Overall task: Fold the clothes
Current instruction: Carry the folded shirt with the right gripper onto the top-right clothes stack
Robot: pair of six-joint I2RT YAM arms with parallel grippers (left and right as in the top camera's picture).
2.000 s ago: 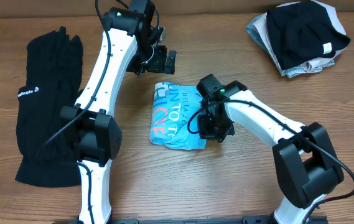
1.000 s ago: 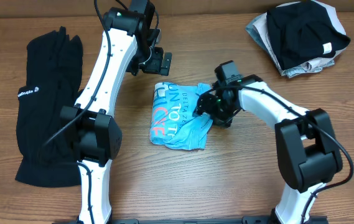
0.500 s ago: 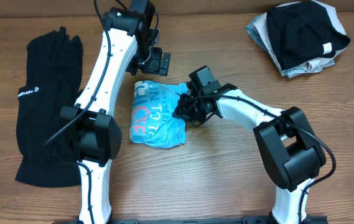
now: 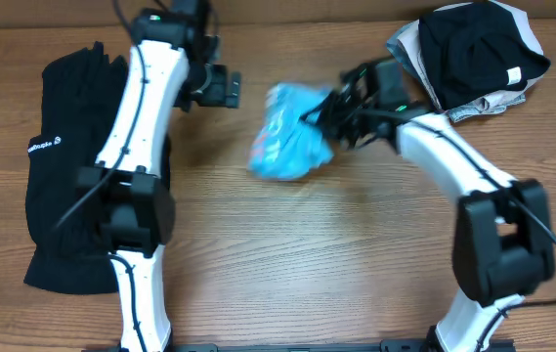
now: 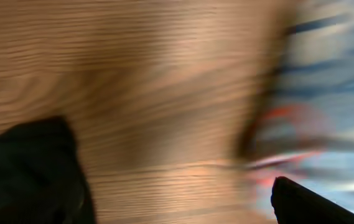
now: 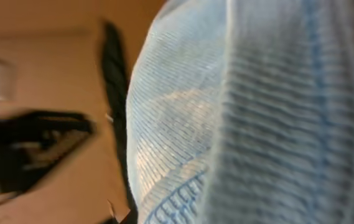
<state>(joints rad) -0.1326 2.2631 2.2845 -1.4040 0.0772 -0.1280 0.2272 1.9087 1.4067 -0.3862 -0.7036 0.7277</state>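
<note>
The light blue T-shirt is bunched up and blurred by motion at the middle back of the table. My right gripper is shut on its right side and holds it. The shirt's ribbed blue cloth fills the right wrist view and hides the fingers. My left gripper is open and empty, left of the shirt. In the left wrist view its dark fingers stand wide apart over bare wood, with the blurred shirt and its red lettering at the right. The black garment with a small white logo lies at the far left.
A pile of black and grey clothes sits at the back right corner. The wooden table shows in front of the arms. The left arm's white links run down the left side beside the black garment.
The right gripper has swung the shirt from the table's middle up and back to the right, bunching it. The left gripper has moved left, away from the shirt.
</note>
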